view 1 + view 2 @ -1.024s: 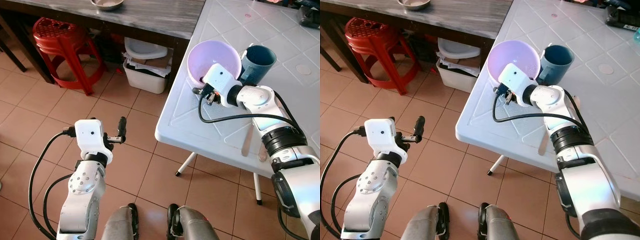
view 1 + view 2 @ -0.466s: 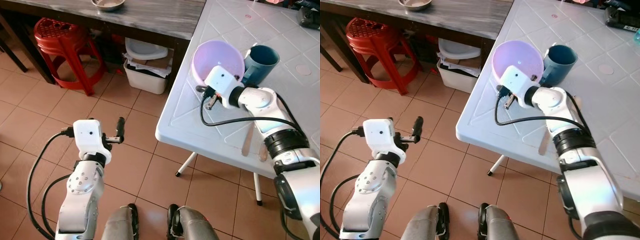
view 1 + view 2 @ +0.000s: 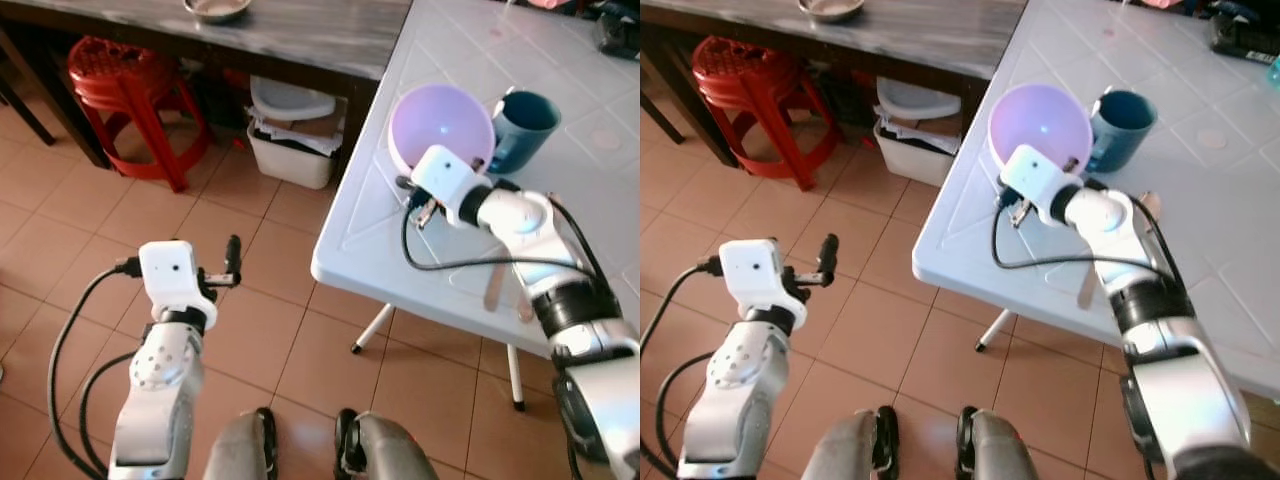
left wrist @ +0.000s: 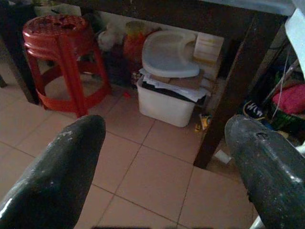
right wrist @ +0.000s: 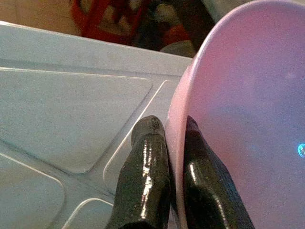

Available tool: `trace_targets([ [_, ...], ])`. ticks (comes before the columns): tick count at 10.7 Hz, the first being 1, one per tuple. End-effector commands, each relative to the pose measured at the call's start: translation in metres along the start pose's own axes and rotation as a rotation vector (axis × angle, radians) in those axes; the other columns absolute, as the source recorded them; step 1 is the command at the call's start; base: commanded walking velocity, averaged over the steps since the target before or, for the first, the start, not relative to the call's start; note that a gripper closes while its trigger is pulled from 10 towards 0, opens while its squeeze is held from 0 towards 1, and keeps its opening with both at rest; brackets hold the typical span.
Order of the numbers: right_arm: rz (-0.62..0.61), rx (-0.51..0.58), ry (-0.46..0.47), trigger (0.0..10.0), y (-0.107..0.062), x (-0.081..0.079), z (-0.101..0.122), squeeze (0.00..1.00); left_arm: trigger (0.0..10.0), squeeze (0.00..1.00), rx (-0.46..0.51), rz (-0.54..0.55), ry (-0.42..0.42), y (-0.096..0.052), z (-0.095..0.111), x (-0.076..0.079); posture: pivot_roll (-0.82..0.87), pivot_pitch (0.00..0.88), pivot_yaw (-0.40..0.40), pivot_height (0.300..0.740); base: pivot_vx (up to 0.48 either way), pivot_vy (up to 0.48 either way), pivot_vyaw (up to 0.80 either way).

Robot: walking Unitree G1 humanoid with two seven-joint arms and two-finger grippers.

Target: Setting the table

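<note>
While my left gripper [image 3: 232, 262] is hanging idle out over the tiled floor [image 3: 90, 240], its fingers spread wide with nothing between them, I am doing all the work on the right. Far to the left, a red stool [image 3: 125, 85] and a white bin [image 3: 290, 150] are sitting under the dark wooden table [image 3: 300, 30], none of it part of my job. Moving right, my right gripper [image 5: 167, 157] is pinching the near rim of the lilac bowl [image 3: 440, 128], one finger [image 5: 143, 176] outside the wall and the other inside, jaws narrowed hard onto the plastic. That bowl is sitting on the near left corner of the white table [image 3: 370, 240], just beside the teal mug [image 3: 522, 125] on its right. Nearer me, what look like two pieces of cutlery [image 3: 495, 285] are lying on the tabletop. I am judging the setting as partway done: mug and cutlery are out, the bowl is gripped but not yet placed.
</note>
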State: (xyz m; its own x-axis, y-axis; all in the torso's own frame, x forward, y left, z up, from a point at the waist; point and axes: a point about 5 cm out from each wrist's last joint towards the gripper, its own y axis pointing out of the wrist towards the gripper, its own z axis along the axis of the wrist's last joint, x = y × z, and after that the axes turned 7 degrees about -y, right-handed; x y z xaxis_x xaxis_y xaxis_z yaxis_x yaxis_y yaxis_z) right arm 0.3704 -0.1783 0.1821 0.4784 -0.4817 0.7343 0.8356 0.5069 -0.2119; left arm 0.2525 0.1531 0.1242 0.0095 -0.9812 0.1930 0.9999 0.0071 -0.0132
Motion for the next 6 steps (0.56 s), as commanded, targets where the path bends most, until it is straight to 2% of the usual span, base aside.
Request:
trace_targets([
  [1,-0.046,0.034,0.019,0.0,-0.002,-0.005,0.002,0.00,10.0,0.00,-0.002,0.022,0.019,-0.001,-0.002,-0.004,-0.02,0.209,-0.020,0.740,0.000,0.431,0.00],
  [2,-0.150,0.079,-0.016,0.0,-0.007,-0.009,0.007,0.00,10.0,0.00,0.007,0.006,0.006,0.002,0.003,0.000,-0.01,0.209,-0.025,0.740,0.480,0.000,0.00],
  [3,-0.173,0.084,-0.047,0.0,-0.010,-0.014,0.007,0.00,10.0,0.00,0.021,-0.007,-0.003,0.005,0.008,0.003,-0.01,0.208,-0.026,0.740,0.480,0.000,0.00],
  [4,-0.241,0.076,0.016,0.0,-0.019,-0.024,0.001,0.00,10.0,0.00,0.061,-0.011,-0.018,0.010,0.019,0.007,-0.01,0.204,-0.026,0.740,0.480,0.000,0.00],
  [6,-0.315,0.095,-0.024,0.0,-0.027,-0.032,0.005,0.00,10.0,0.00,0.064,-0.026,-0.007,0.012,0.019,0.007,-0.01,0.203,-0.023,0.740,0.480,0.000,0.00],
])
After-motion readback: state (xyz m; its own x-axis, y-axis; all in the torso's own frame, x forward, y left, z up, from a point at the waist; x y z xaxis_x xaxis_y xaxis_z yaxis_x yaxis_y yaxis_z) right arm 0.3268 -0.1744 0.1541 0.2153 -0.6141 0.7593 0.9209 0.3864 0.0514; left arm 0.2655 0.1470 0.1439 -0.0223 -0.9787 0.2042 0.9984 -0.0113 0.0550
